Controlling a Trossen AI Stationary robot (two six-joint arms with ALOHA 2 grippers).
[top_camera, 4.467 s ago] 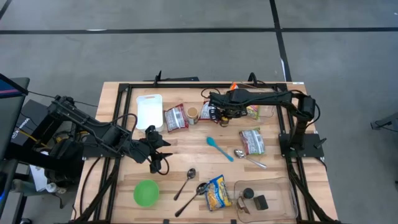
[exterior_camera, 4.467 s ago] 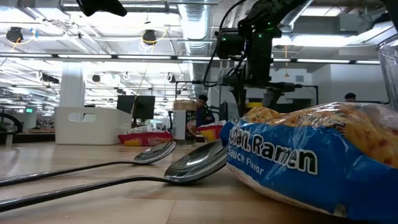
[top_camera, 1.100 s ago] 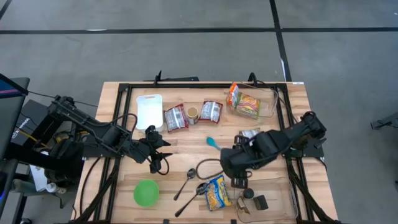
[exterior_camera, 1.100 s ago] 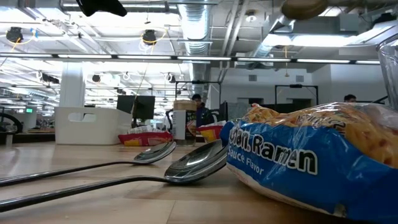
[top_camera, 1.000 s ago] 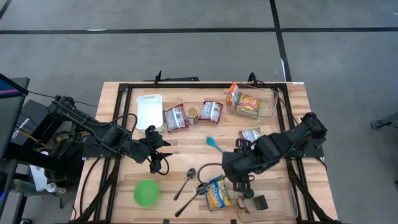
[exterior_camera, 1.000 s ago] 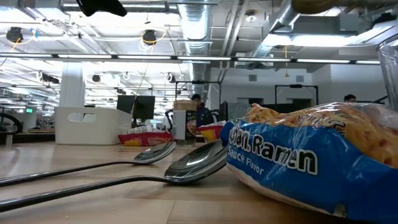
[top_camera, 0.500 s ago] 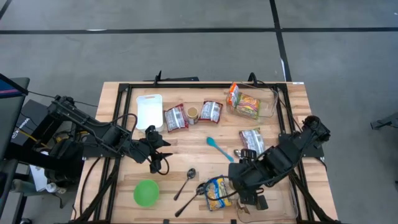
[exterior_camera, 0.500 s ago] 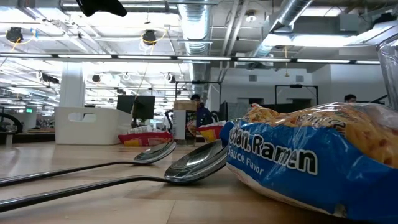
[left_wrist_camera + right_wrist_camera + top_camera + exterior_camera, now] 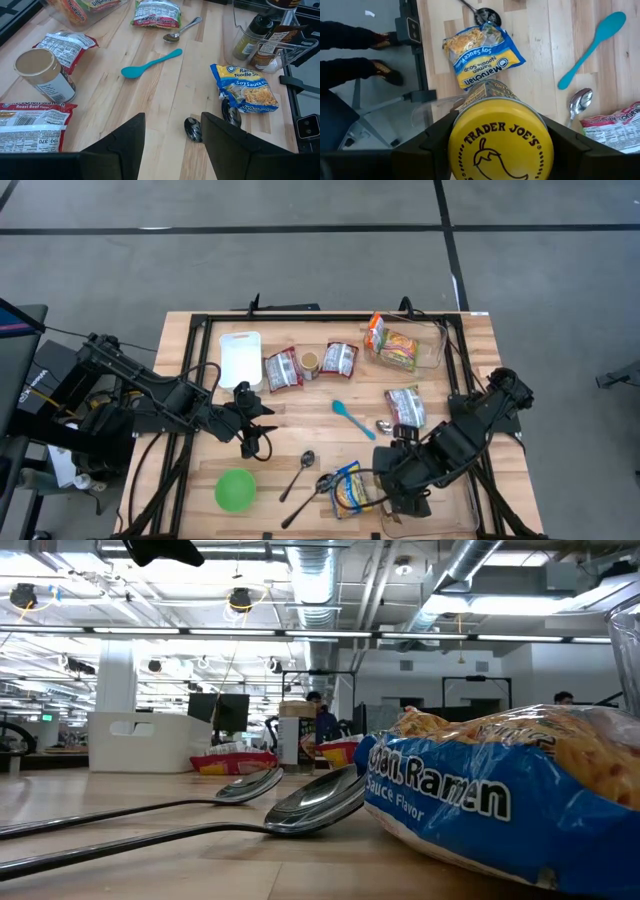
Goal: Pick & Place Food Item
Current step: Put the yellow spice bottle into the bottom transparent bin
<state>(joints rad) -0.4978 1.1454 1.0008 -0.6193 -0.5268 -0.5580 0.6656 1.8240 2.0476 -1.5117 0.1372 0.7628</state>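
My right gripper point(image 9: 500, 150) is shut on a jar with a yellow "Trader Joe's" lid point(image 9: 500, 142). It hangs over the near right of the table point(image 9: 400, 498), above the rim of a clear container point(image 9: 422, 112) that holds bottles point(image 9: 250, 37). A blue-and-yellow ramen packet point(image 9: 350, 488) lies flat on the table beside that container. My left gripper point(image 9: 172, 145) stands open above the table's left middle point(image 9: 262, 415) with nothing between its fingers. My right gripper pinches the jar between its two fingers point(image 9: 427, 147), one on each side of the yellow lid's rim point(image 9: 455, 145). The fingers come from above, pointing steeply down. The jar hangs lid up below them, clear of the table and the container.
Two metal spoons point(image 9: 305, 470) lie left of the ramen packet; a teal spoon point(image 9: 350, 418), a third metal spoon point(image 9: 385, 427) and a packet point(image 9: 405, 405) lie beyond. Far side: jar with a tan lid, packets, white tray point(image 9: 240, 358). Green bowl point(image 9: 235, 488) near left. A person's shoes point(image 9: 385, 75) show past the table's edge.
My right gripper has carried the jar toward the table's near edge and a little toward its right edge. It has gone from above the far part of the table to above the clear container. The jar stays in the same hold.
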